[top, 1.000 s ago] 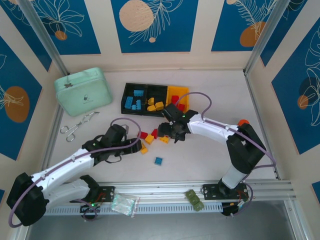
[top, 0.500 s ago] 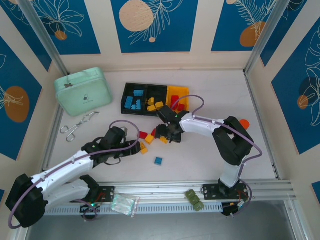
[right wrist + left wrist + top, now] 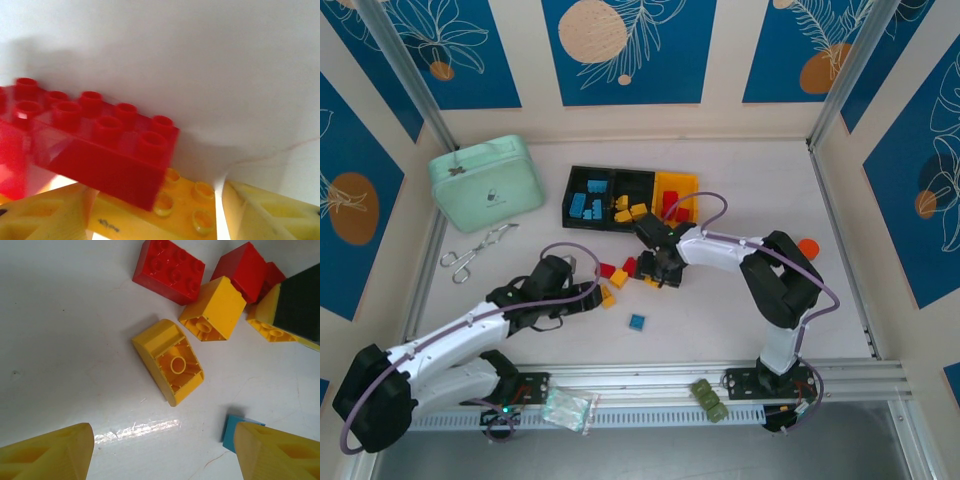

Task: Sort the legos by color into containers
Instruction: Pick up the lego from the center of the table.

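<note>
On the table, writing: none readable; a small dark emblem on the mint-green case (image 3: pixel 486 184) and a faint mark on the side of the studded yellow brick (image 3: pixel 170 216) are too small to make out.
Legos: a loose cluster of red and yellow legos (image 3: pixel 620 275) lies just in front of the containers (image 3: pixel 635 183), with one blue brick (image 3: pixel 637 321) apart on the near side.
Bins: blue bricks in the left black one, yellow in the middle black one, red in the yellow one.
Around: metal tongs (image 3: pixel 473 252) beside the case; an olive-green toy (image 3: pixel 709 399) and a clear bag (image 3: pixel 567 408) on the near rail.
In the way: the red brick (image 3: pixel 100 145) overlaps the studded yellow brick.
Pointing: the red brick is studs up, long axis left to right; the sloped yellow brick (image 3: pixel 170 362) lies hollow side up, long axis from upper left to lower right.
Left gripper (image 3: pixel 163 429): fingers wide apart, nothing held, near the sloped yellow brick.
Right gripper (image 3: pixel 156 186): fingers apart on either side of the studded yellow brick, a sliver of table beside one finger.
</note>
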`<state>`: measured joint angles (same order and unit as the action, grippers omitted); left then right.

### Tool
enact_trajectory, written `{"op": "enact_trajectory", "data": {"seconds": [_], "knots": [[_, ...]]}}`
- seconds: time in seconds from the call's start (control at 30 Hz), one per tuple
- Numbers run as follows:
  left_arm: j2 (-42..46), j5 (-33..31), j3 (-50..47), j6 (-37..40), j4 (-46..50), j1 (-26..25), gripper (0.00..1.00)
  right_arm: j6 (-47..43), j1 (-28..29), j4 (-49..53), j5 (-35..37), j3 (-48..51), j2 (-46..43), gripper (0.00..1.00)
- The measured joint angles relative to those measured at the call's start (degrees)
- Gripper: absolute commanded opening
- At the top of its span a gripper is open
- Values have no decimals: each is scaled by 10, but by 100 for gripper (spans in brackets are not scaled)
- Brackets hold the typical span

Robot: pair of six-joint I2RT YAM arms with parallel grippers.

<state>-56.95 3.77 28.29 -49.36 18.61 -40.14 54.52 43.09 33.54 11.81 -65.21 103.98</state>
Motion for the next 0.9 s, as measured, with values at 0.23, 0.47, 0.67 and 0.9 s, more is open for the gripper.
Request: {"op": "enact_trajectory", "data": {"seconds": [0.23,0.47,0.67,0.9], "knots": [[-20,7,-1,-2,-21,0,73,1,-2,27,22,15,-27,54],[-25,11,-1,-3,-32,0,73,-7,-2,42,41,15,-40,47],[-24,11,-1,-3,-32,0,73,-19,5,72,59,12,-68,46],[-24,11,-1,-3,-32,0,73,-52,2,98,69,-57,-89,46]]}}
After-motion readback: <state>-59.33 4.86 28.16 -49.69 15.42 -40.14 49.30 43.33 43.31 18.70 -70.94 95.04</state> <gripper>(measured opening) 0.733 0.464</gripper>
